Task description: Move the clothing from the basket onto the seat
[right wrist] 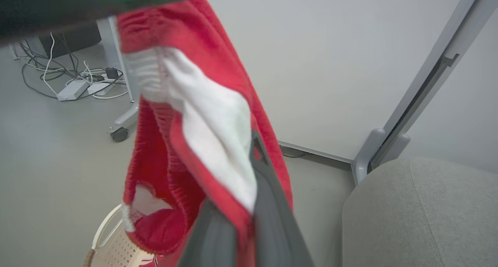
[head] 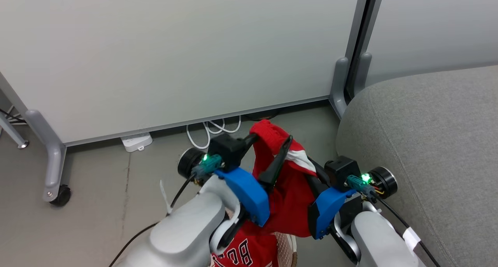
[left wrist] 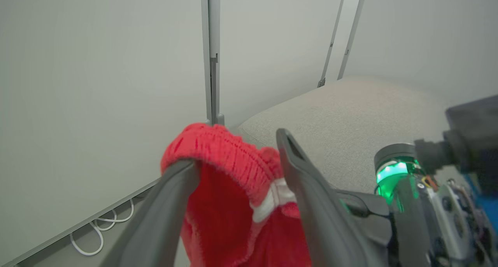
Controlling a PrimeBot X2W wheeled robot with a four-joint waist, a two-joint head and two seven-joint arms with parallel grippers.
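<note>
Head view: we see the red shorts (head: 286,197) held up in the middle of the frame between the two arms, with the sofa seat (head: 428,150) off at 3 o'clock and clear of the cloth. The left tool (head: 272,138) has its fingers spread wide. The gathered red waistband is looped over the finger toward 11 o'clock and sags between the two, so nothing is pinched there. In the left wrist view we find the same spread, with the waistband draped on the finger at 9 o'clock and the other finger at 5 o'clock just beside the white trim. The right tool (right wrist: 251,162) is closed on the shorts, its fingers nipping a fold of red cloth with a white stripe. Below the shorts, at 6 o'clock, a jersey (head: 241,253) with black lettering lies in the basket (head: 288,243), whose cream perforated wall peeks out beside it. At 11 o'clock, white cables (head: 212,129) lie on the grey floor (head: 97,189) under a pale panel (head: 175,53).
</note>
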